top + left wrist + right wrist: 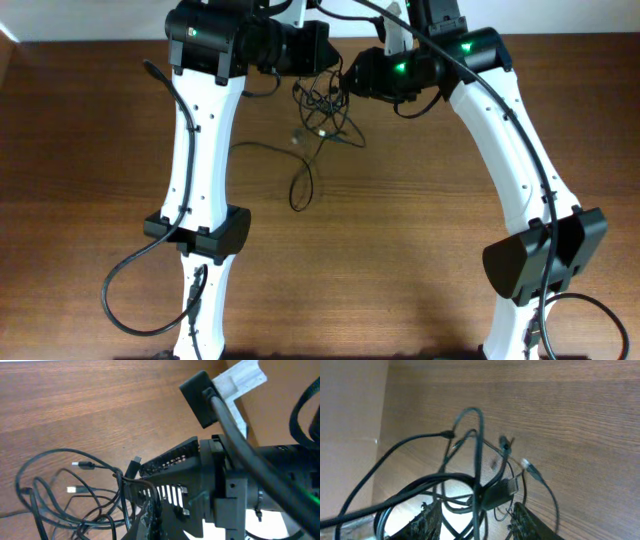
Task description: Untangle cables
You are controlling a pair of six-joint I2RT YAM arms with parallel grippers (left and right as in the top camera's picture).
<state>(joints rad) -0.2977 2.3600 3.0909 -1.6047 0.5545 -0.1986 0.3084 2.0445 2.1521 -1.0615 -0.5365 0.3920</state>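
Observation:
The cables (322,112) are a clump of thin black cords at the far middle of the table, with one loop (300,188) trailing toward the front. In the left wrist view the cables (75,495) spread left with small plugs, and strands run up into my left gripper (149,516), whose fingers look pressed together on them. My right gripper (480,522) is open, with several cable strands and a black plug body (498,493) hanging between its fingers. In the overhead view, my left gripper (325,58) and my right gripper (347,80) nearly meet above the clump.
The brown wooden table (420,200) runs to a pale wall at the back. The right arm's black wrist with its thick cable (235,440) fills the right of the left wrist view. Both white arms (200,170) (520,170) reach in from the front.

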